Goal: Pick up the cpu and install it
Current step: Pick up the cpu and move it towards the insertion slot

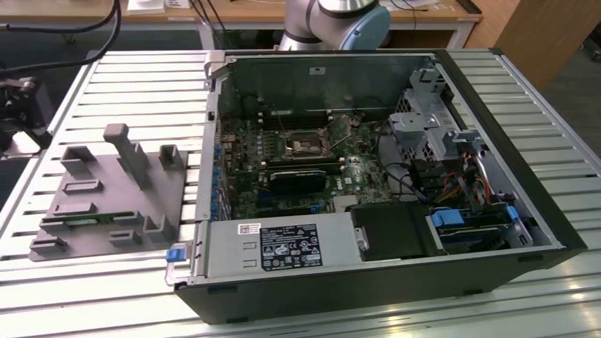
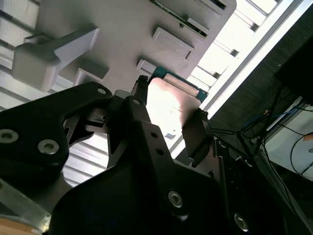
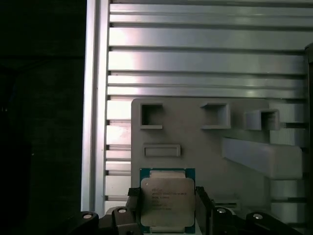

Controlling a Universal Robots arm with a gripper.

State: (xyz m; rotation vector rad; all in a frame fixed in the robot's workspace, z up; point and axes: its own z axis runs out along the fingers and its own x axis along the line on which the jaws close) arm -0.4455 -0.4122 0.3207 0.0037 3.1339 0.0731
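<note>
My gripper (image 3: 167, 196) is clamped on the cpu (image 3: 167, 203), with a finger (image 3: 202, 203) on each side edge in both wrist views. I'm holding the chip over the grey fixture tray (image 1: 94, 204), which sits at the exterior view's left beside the open computer case (image 1: 526, 232). What looks like the socket (image 1: 302, 146) is mid-frame on the motherboard. Risk: the edge grip is thin, so the chip could tilt or slip. A skewed chip would seat badly and could damage the contacts.

We are looking at a robotics lab or workshop: a slatted aluminium bench (image 1: 94, 77) carries an opened computer tower (image 1: 376, 292) and a grey parts fixture (image 1: 94, 204), with the robot arm's base (image 1: 338, 21) and cable-strewn wooden desks (image 1: 253, 13) behind.
</note>
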